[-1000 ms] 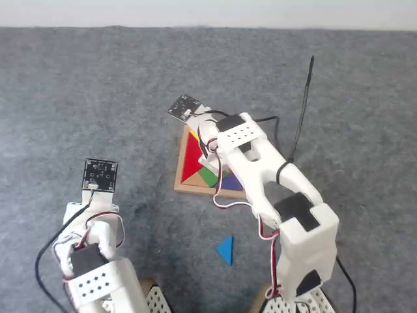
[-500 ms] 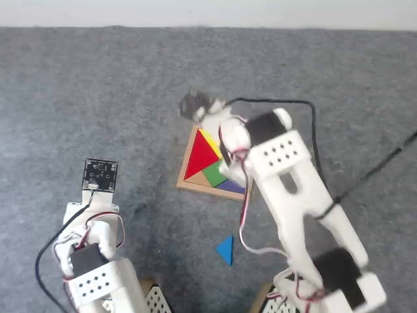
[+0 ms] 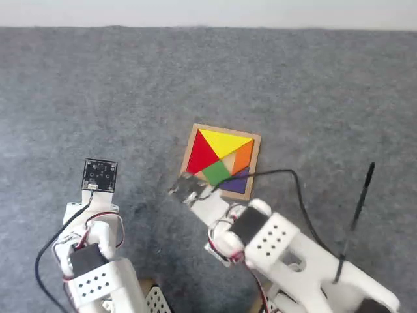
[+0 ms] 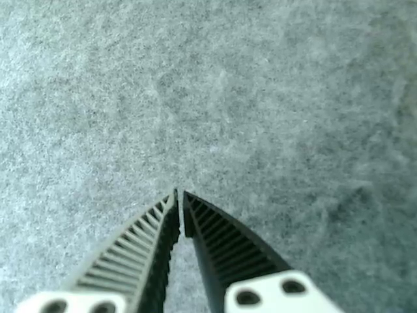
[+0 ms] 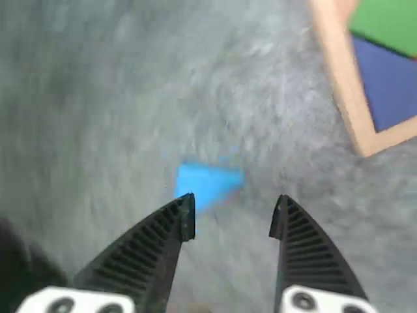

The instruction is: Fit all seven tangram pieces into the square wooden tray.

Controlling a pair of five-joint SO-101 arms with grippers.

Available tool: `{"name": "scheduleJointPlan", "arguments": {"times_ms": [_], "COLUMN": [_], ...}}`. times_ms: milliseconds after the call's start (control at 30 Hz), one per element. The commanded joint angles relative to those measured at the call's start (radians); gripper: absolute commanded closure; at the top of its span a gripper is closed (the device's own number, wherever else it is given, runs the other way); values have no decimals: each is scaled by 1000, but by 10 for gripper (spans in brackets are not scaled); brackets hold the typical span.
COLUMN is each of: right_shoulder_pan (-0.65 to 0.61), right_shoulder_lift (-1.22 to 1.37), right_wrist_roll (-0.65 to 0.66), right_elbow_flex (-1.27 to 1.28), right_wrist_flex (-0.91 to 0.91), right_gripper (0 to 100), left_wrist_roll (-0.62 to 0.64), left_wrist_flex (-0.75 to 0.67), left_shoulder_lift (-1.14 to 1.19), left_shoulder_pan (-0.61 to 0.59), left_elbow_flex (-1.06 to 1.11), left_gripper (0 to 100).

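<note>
Facing blue triangle (image 5: 207, 184), right end effector (image 5: 234, 203) spread, wrist view

Fuzzy cloth, bare wood, smooth colour, hard plastic.
The table cover (image 3: 98, 78) is a rough, matt, felt-like grey cloth. The tray (image 3: 229, 130) has a pale, unvarnished-looking wooden rim, and its coloured pieces (image 3: 225, 142) look smooth and flat-finished. The left arm (image 3: 98, 280) and right arm (image 3: 287, 251) wear smooth white plastic shells. The left gripper (image 4: 180, 193) and right gripper (image 5: 234, 199) have dark, ribbed plastic fingers.
</note>
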Motion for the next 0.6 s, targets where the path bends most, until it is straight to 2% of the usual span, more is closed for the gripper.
{"name": "scheduleJointPlan", "arguments": {"times_ms": [0,67,267,433,567], "right_shoulder_pan": [-12,-10,-13,-12,-8], "right_shoulder_lift": [-45,-15,82,114,114], "right_wrist_roll": [-222,-279,-459,-493,-508], "right_elbow_flex": [123,161,146,141,133], "right_wrist_flex": [-254,-321,-358,-351,-272], "right_gripper": [779,779,779,779,779], "left_wrist_roll": [2,2,0,0,0], "left_wrist_flex": [-25,-26,-26,-26,-26], "left_shoulder_lift": [-15,-15,-15,-15,-15], "left_shoulder_pan": [2,2,5,5,2], "left_elbow_flex": [-44,-44,-44,-44,-44], "left_gripper": [988,988,988,988,988]}}
